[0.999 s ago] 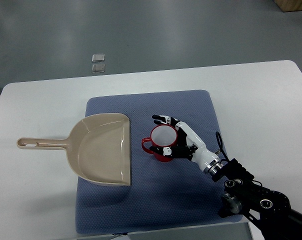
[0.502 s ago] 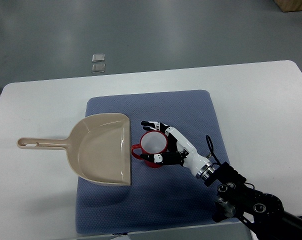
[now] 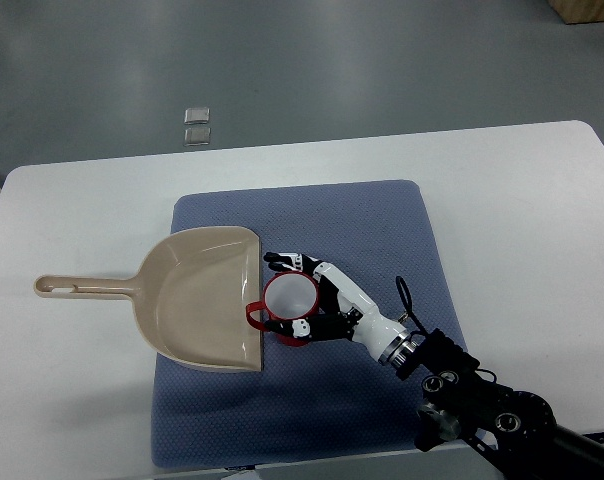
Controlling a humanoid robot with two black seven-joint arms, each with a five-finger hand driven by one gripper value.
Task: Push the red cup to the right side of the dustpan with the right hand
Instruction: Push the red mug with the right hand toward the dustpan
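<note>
Top view. The right hand, on an arm entering from the lower right, cups the red cup: its fingers curve round the far rim and the thumb round the near wall, half-closed against the cup rather than lifting it. The cup stands upright, mouth up, on the blue mat, with its handle pointing left and touching or overlapping the open right lip of the beige dustpan. The dustpan's long axis runs left to right, its handle reaching out over the white table and its mouth facing the cup.

The relation that matters: the cup lies to the left of the palm, directly between the hand and the dustpan's mouth, so any further leftward push would likely carry the handle onto the pan. The left hand is not visible.

Against the earlier frames, the cup and hand have travelled left together across the mat; a clear gap separated cup and dustpan one second ago, narrowed half a second ago, and is now closed. The dustpan appears unmoved. By judgement, the cup has reached the pan's right side.
</note>
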